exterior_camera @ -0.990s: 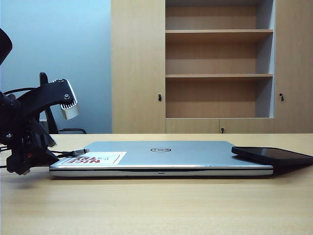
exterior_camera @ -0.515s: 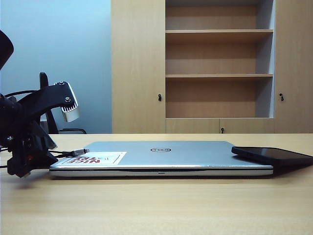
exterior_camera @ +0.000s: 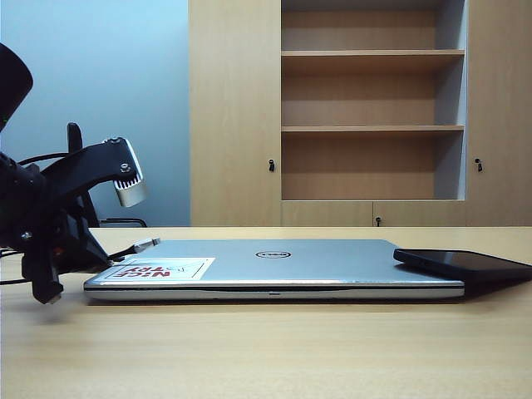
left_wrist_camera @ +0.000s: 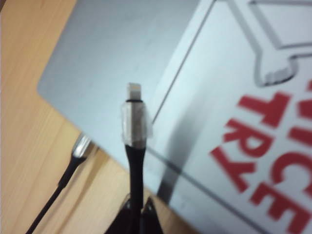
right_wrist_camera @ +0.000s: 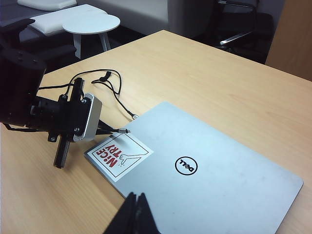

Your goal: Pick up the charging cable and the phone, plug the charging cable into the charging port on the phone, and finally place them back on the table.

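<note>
The left gripper is pinched shut on the charging cable, holding the black cord just behind its silver-white plug, which sticks out past the fingertips over the near left corner of the closed silver laptop. In the exterior view that plug hangs tilted slightly upward, clear of the lid and just above the red-lettered sticker. From the left wrist view the laptop's rounded corner and its two edges run close under the plug, with bare table beyond them, and a second cable end lies on the wood just beside the laptop's edge. The right wrist view shows the rest of the cord looping loosely on the table behind the left arm, and running up to the laptop's edge. The phone rests at the laptop's right end, its left part overlapping the lid's edge and its right part reaching out beyond it; its charging port cannot be made out. The right gripper is pressed together and holds nothing, hovering high above the near edge of the laptop. The table in front of the laptop is a wide bare stretch, and the lid between sticker and phone carries only the logo. A wooden shelf cabinet stands behind.
</note>
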You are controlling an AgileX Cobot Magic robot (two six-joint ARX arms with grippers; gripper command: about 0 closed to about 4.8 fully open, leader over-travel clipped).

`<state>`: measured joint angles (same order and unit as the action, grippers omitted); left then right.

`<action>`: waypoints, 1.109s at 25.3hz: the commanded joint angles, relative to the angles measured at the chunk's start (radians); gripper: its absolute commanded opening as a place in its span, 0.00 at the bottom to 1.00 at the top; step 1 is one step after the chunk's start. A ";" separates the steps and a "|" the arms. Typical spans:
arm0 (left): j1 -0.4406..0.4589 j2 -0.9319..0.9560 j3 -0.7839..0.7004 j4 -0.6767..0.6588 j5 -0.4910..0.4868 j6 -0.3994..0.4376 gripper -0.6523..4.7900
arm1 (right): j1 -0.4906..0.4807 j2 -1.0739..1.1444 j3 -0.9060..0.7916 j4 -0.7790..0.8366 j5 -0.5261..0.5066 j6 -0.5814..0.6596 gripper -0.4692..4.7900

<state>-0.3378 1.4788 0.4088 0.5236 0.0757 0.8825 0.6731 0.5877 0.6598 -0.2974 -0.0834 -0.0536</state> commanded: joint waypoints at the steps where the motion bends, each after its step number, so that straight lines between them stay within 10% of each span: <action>1: -0.021 -0.010 0.008 0.007 0.007 -0.034 0.11 | 0.000 -0.002 0.006 0.022 -0.004 -0.003 0.08; 5: -0.029 -0.063 0.010 0.009 0.007 -0.136 0.11 | 0.000 -0.002 0.006 0.032 -0.001 -0.002 0.08; 15: -0.054 -0.333 0.010 0.005 0.007 -0.875 0.11 | -0.002 -0.001 0.006 0.036 0.067 0.114 0.08; 28: -0.172 -0.334 0.010 -0.013 0.007 -1.022 0.11 | -0.010 0.000 0.006 0.028 0.171 0.193 0.08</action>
<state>-0.4953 1.1481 0.4168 0.5041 0.0784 -0.1326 0.6674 0.5880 0.6598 -0.2829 0.0780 0.1276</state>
